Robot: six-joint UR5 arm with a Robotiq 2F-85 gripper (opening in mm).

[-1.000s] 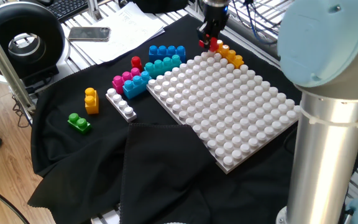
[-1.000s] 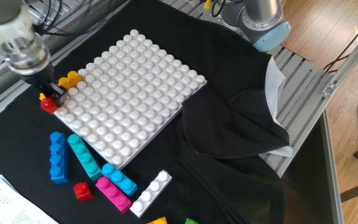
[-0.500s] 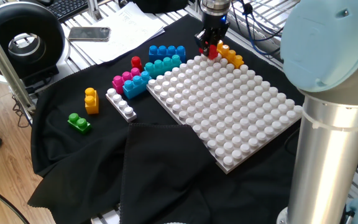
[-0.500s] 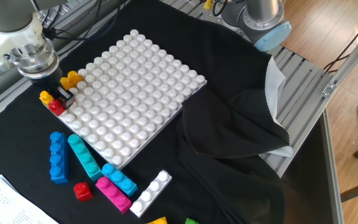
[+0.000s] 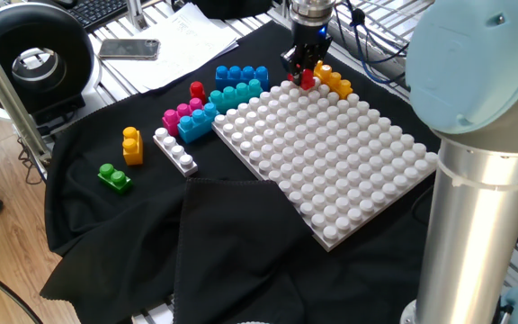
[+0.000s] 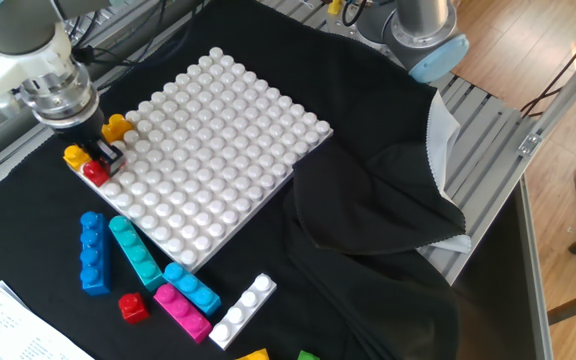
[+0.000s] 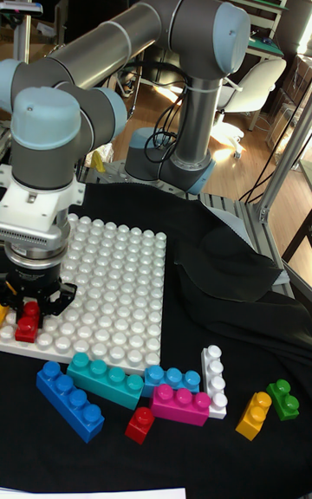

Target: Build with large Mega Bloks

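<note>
My gripper (image 5: 303, 68) (image 6: 96, 160) (image 7: 31, 301) is shut on a small red Mega Blok (image 5: 307, 80) (image 6: 95, 173) (image 7: 26, 322) at the far corner of the white studded board (image 5: 331, 153) (image 6: 213, 150) (image 7: 117, 282). A yellow-orange brick (image 5: 334, 82) (image 6: 118, 127) lies right beside it at the board's edge. Loose on the black cloth are a blue brick (image 5: 241, 74) (image 6: 92, 252), a teal one (image 5: 237, 94) (image 6: 136, 254), a pink one (image 5: 182, 112) (image 6: 181, 310), a white one (image 5: 174, 149) (image 6: 244, 309) and a second small red one (image 5: 196, 90) (image 6: 133, 307).
A yellow brick (image 5: 132, 145) and a green brick (image 5: 114, 176) lie apart at the left. The arm's grey column (image 5: 475, 216) stands at the right. Folded black cloth (image 5: 232, 243) bunches up in front of the board. Papers and a phone (image 5: 129, 49) lie at the back.
The gripper has carried the red brick from just off the board's corner onto the corner studs, beside the yellow-orange brick. The loose bricks have not moved.
</note>
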